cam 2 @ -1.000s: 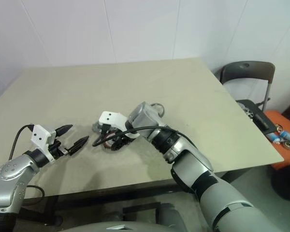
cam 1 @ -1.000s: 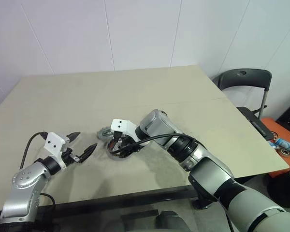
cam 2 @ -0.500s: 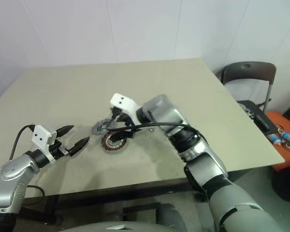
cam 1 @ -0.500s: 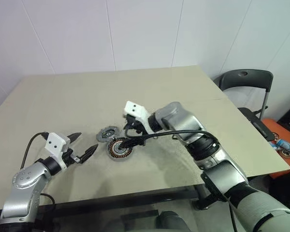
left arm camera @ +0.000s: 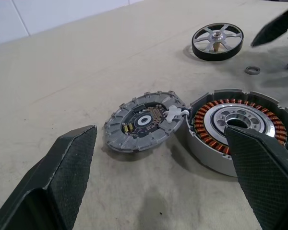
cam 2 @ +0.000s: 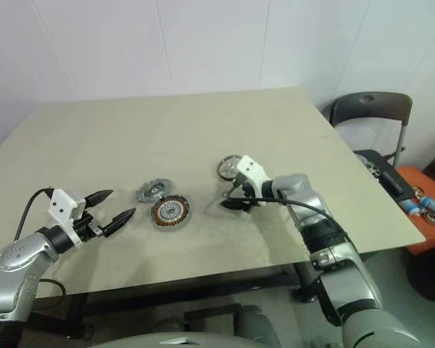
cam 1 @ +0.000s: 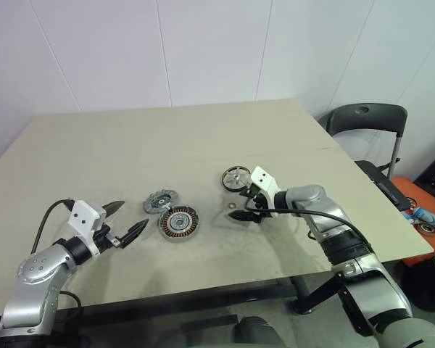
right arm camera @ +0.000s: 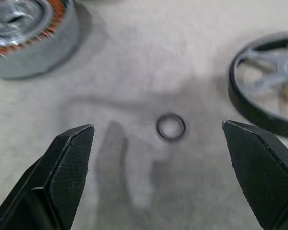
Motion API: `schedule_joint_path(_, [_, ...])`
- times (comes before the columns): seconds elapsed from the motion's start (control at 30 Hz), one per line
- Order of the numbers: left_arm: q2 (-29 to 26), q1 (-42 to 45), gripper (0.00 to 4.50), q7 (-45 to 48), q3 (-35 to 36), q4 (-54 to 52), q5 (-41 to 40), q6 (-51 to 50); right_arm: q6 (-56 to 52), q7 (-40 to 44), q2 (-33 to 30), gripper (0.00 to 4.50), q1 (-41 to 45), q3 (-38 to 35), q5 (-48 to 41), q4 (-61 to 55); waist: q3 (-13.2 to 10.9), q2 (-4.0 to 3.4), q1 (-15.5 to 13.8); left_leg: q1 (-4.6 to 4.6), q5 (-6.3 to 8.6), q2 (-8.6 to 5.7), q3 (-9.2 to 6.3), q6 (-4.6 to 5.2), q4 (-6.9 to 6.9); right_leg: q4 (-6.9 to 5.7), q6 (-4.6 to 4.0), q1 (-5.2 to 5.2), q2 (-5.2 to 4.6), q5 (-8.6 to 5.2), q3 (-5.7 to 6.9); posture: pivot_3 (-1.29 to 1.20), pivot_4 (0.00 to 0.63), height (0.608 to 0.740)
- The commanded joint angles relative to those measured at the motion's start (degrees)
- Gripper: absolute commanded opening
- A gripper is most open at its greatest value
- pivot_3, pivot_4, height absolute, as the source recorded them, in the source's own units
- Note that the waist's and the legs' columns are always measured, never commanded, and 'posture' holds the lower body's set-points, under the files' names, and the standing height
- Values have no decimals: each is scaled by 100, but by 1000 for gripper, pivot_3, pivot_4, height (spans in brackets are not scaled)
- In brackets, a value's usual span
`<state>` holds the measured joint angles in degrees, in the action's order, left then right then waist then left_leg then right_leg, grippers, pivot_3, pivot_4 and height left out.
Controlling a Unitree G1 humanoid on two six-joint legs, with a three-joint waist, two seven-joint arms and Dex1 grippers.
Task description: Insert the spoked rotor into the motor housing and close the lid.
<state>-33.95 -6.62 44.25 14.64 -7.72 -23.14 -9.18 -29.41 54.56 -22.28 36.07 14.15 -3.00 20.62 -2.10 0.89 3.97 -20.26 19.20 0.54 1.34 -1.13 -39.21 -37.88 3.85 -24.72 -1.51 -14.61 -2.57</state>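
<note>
head view: matte beige table point(cam 1: 203, 138); ribbed grey lid point(cam 1: 160, 201) just beside the copper-wound round housing point(cam 1: 178, 222). spoked wheel point(cam 1: 235, 177) lies apart to the right.
left wrist view: left gripper point(left arm camera: 173, 182) spread wide, empty, textured black pads.
right wrist view: right gripper point(right arm camera: 170, 172) spread wide, empty, over a small washer ring point(right arm camera: 170, 127).

We're seeing the motor housing point(right arm camera: 26, 36) running off the right wrist view's edge, blurred; the spoked rotor point(right arm camera: 269, 91) is getting cropped too, its spokes smearing. In the left wrist view, a finger point(left arm camera: 269, 177) is covering the housing's rim.
</note>
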Motion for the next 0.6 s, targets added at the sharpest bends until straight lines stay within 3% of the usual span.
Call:
schedule_joint_path(0.03, [-105, 86, 4500, 61, 101, -160, -66, 6, 226, -213, 156, 4465, 61, -128, -57, 19, 0, 0, -1, 0, 0, 0, 0, 0, 0, 0, 0, 0, 0, 0, 0, 0, 0, 740])
schedule_joint_path(0.5, [-89, 15, 4500, 113, 163, -184, -68, 29, 441, -484, 376, 4465, 181, -28, 94, 909, 0, 1, -4, 15, 0, 1, 0, 0, -1, 1, 0, 15, -1, 0, 0, 0, 0, 740])
schedule_joint_path(0.6, [-84, -2, 4500, 119, 172, -186, -70, 38, 410, -453, 394, 3835, 192, -42, 56, 965, 0, 1, -4, 35, 0, 1, 0, 0, -1, 1, 0, 35, -1, 0, 0, 0, 0, 740])
